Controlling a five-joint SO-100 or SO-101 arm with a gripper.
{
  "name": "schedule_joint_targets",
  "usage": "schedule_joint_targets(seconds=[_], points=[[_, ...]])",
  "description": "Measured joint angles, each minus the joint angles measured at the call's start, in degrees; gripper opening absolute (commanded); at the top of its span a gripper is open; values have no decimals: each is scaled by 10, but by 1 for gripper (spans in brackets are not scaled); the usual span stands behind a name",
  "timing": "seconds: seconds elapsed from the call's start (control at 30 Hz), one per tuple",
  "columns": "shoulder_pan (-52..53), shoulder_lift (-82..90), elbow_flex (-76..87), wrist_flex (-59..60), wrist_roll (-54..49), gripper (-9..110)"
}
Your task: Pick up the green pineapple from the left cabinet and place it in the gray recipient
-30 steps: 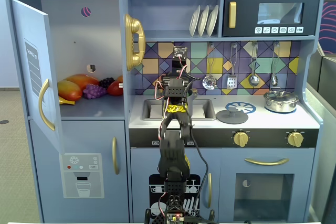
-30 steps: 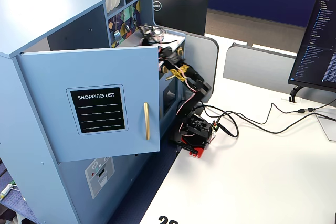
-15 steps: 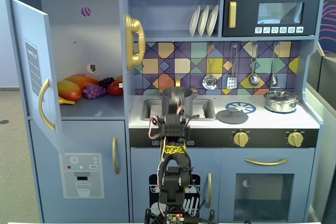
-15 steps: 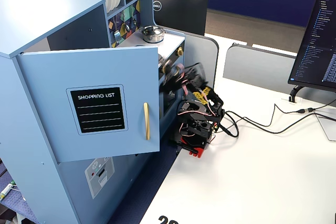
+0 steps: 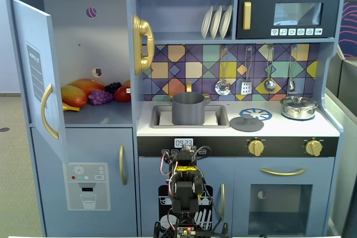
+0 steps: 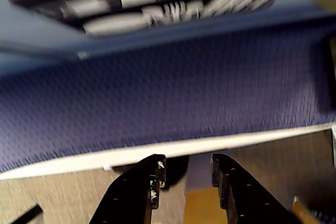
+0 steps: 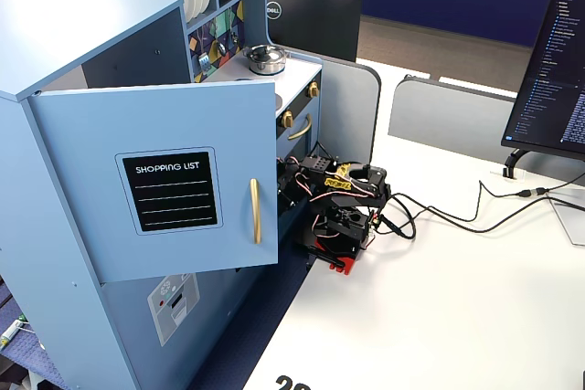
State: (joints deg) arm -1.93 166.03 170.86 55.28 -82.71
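Our black two-finger gripper (image 6: 185, 178), folded low, hangs empty with fingers apart. The matte dark-gray cylindrical pot (image 5: 188, 108) stands far above it. We see no green pineapple; presumably it's light, rigid, bumpy: grasp its body.

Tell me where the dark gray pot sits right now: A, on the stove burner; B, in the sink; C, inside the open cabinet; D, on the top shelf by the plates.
B: in the front fixed view the dark gray pot stands in the sink, left of the burner.
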Motion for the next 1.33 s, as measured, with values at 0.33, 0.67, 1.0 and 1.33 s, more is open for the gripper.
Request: schedule_joint_targets(seconds=[0.33, 0.67, 1.0, 1.33], points=[[11, 145, 8, 204, 8, 0], [42, 164, 11, 219, -33, 5], [42, 164, 11, 219, -36, 5], [42, 164, 11, 219, -36, 5]])
